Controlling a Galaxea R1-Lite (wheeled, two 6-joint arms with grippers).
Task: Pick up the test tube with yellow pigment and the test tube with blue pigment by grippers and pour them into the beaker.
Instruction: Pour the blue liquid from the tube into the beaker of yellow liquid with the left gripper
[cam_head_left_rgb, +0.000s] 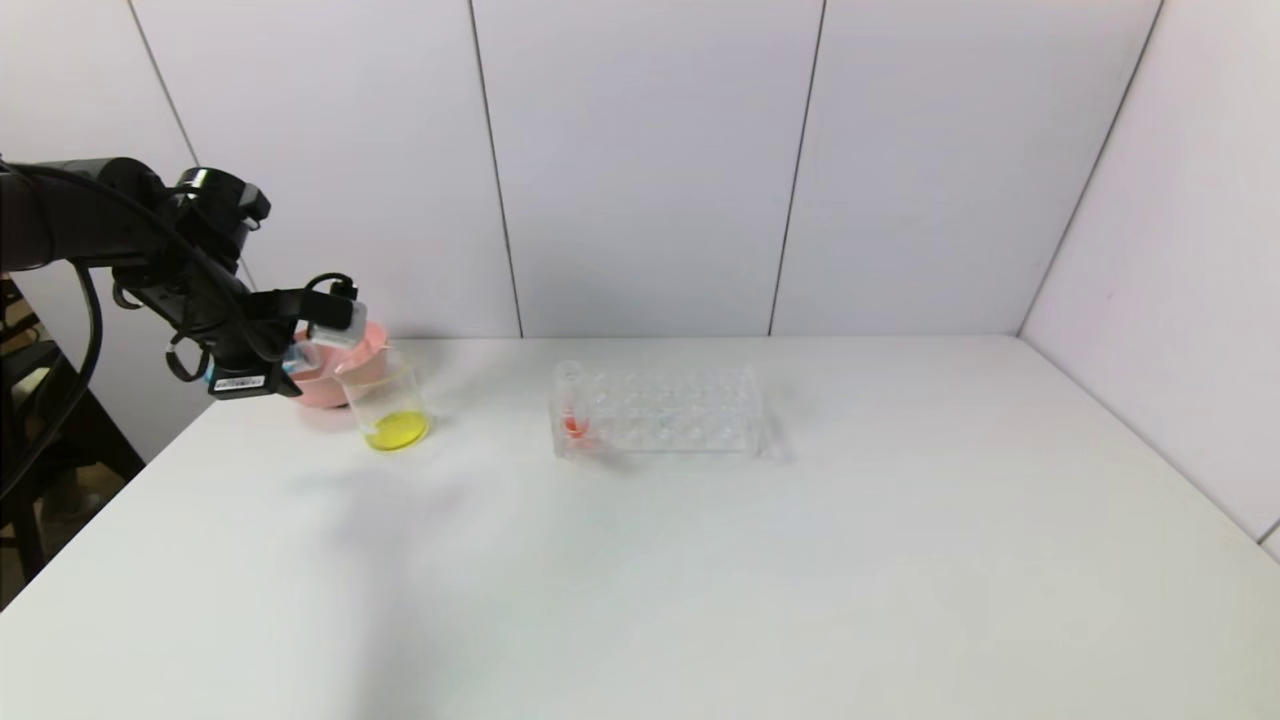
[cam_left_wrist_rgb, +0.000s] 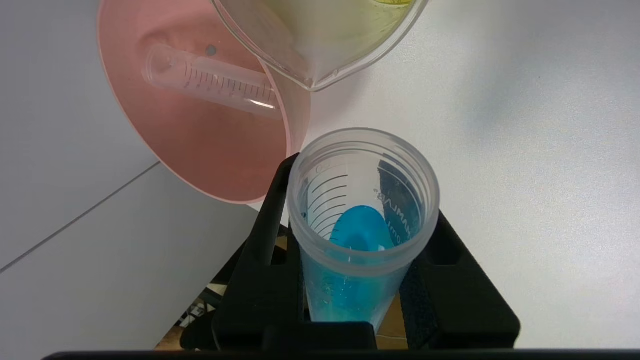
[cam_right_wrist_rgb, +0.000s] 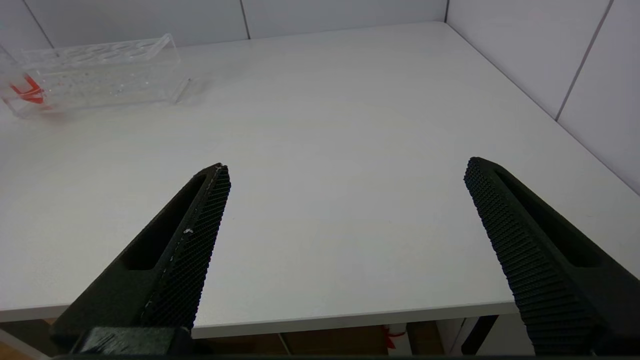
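Note:
My left gripper (cam_head_left_rgb: 312, 342) is shut on the test tube with blue pigment (cam_head_left_rgb: 325, 332) and holds it tilted, mouth toward the beaker (cam_head_left_rgb: 392, 400), just left of and above its rim. In the left wrist view the tube (cam_left_wrist_rgb: 364, 200) sits between the black fingers (cam_left_wrist_rgb: 272, 215), blue liquid pooled inside, short of its mouth. The beaker lip (cam_left_wrist_rgb: 320, 65) is just beyond it. The beaker holds yellow liquid (cam_head_left_rgb: 397, 431) at its bottom. No tube with yellow in it shows. My right gripper (cam_right_wrist_rgb: 345, 170) is open and empty, low over the table's near right edge.
A pink bowl (cam_head_left_rgb: 362, 352) stands right behind the beaker, with an empty clear tube (cam_left_wrist_rgb: 210, 80) lying in it. A clear tube rack (cam_head_left_rgb: 670, 410) at mid table holds a red-tipped tube (cam_head_left_rgb: 573, 415) at its left end. It also shows in the right wrist view (cam_right_wrist_rgb: 100, 75).

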